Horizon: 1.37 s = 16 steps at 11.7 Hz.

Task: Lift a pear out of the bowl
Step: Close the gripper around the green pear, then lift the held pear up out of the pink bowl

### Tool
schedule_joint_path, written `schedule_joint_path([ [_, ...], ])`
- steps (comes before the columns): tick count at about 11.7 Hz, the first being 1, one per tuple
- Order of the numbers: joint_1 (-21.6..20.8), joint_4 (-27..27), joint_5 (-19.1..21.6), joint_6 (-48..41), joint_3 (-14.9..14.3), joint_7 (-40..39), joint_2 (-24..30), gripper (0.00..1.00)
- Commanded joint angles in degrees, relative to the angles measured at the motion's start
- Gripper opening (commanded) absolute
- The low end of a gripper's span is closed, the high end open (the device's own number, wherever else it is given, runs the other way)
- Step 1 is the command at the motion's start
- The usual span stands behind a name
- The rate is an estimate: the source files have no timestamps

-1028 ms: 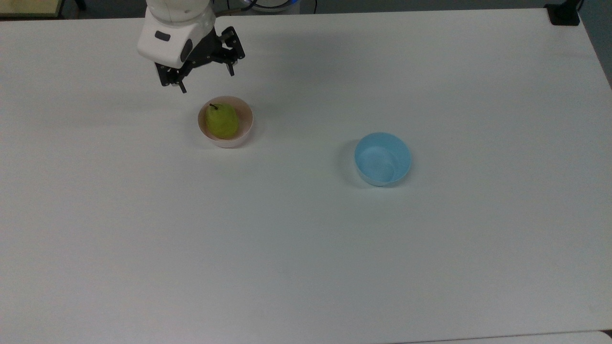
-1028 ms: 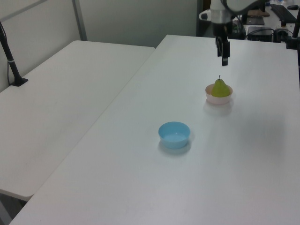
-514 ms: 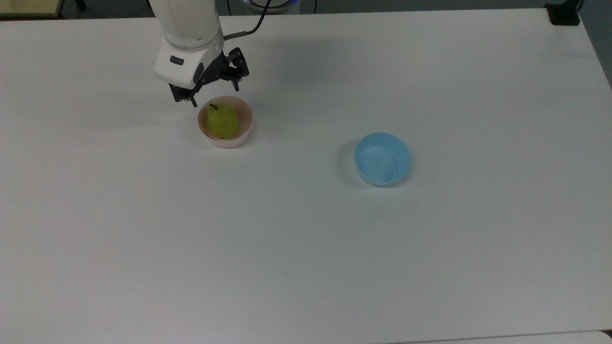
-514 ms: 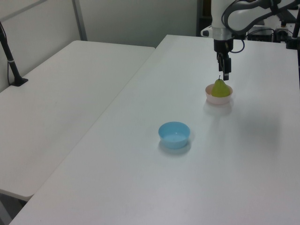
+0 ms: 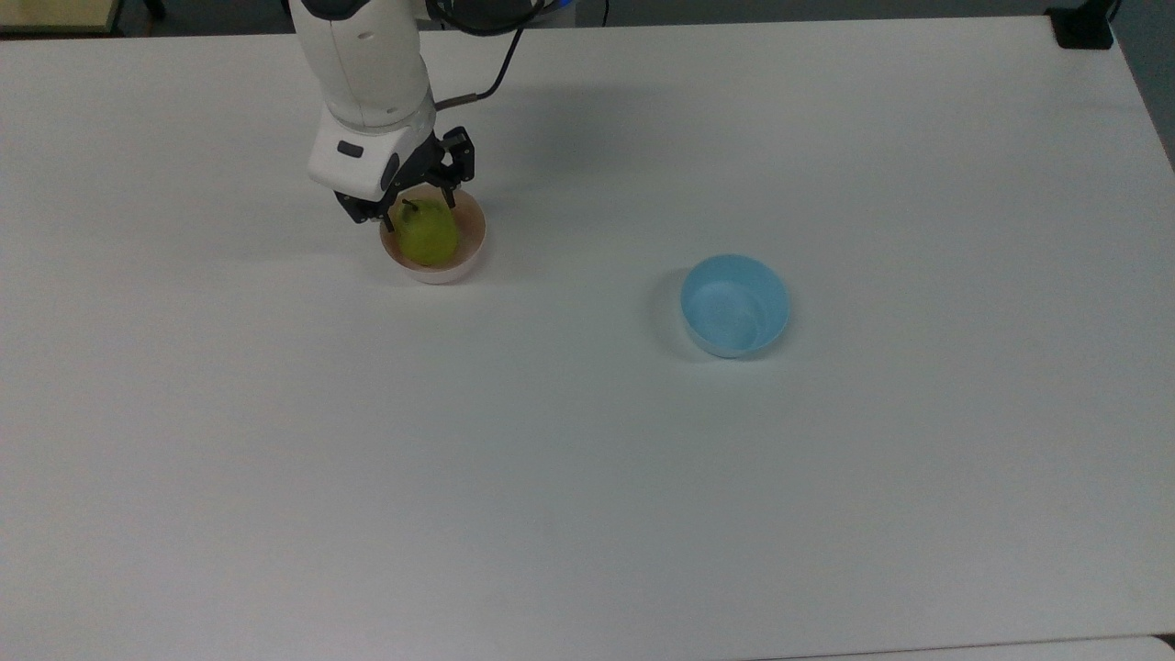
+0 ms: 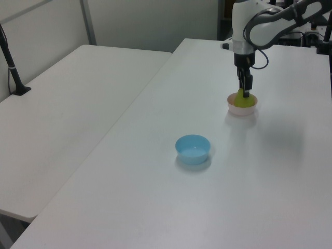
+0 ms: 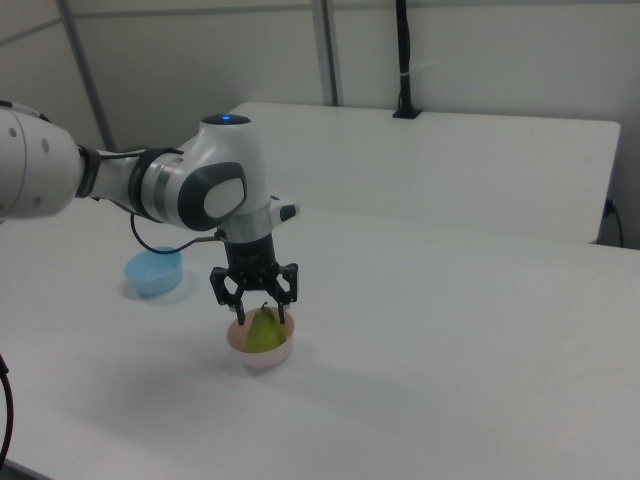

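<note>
Your white counter (image 5: 587, 459) carries the pink bowl (image 5: 464, 259) and a blue bowl (image 5: 734, 305); the pincer (image 5: 419, 202) straddles the pear (image 5: 427, 234), spread wide, beside a second table (image 6: 67, 114).

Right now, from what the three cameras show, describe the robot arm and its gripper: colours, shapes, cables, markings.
The arm is glossy white with rounded, bulbous links and dark grey bands at its joints. One joint cap carries a small blue light. A thin black cable loops along the wrist. The white hand block has a small dark oval marking. The black two-finger gripper has angular linkages, and its jaws are slim and black.

White arm (image 5: 367, 64), black gripper (image 5: 419, 204), black cable (image 5: 491, 78).
</note>
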<state>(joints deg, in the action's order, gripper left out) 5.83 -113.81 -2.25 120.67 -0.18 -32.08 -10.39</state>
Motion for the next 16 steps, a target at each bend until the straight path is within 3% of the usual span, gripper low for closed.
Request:
schedule_joint_path([
  [1, -0.5, -2.3, -0.6, 2.8, -0.3, -0.9, 0.4, 0.65],
  [6, -0.6, -3.0, -0.6, 2.9, -0.3, -4.0, 0.3, 0.14],
  [7, -0.5, -2.9, -0.6, 2.8, -0.3, -4.1, 0.4, 0.09],
  [11, -0.3, -1.2, -0.4, 0.7, -0.3, -4.0, 1.9, 0.03],
  [16, -0.6, 10.0, 0.2, -12.9, 0.1, -3.5, 3.4, 0.00],
])
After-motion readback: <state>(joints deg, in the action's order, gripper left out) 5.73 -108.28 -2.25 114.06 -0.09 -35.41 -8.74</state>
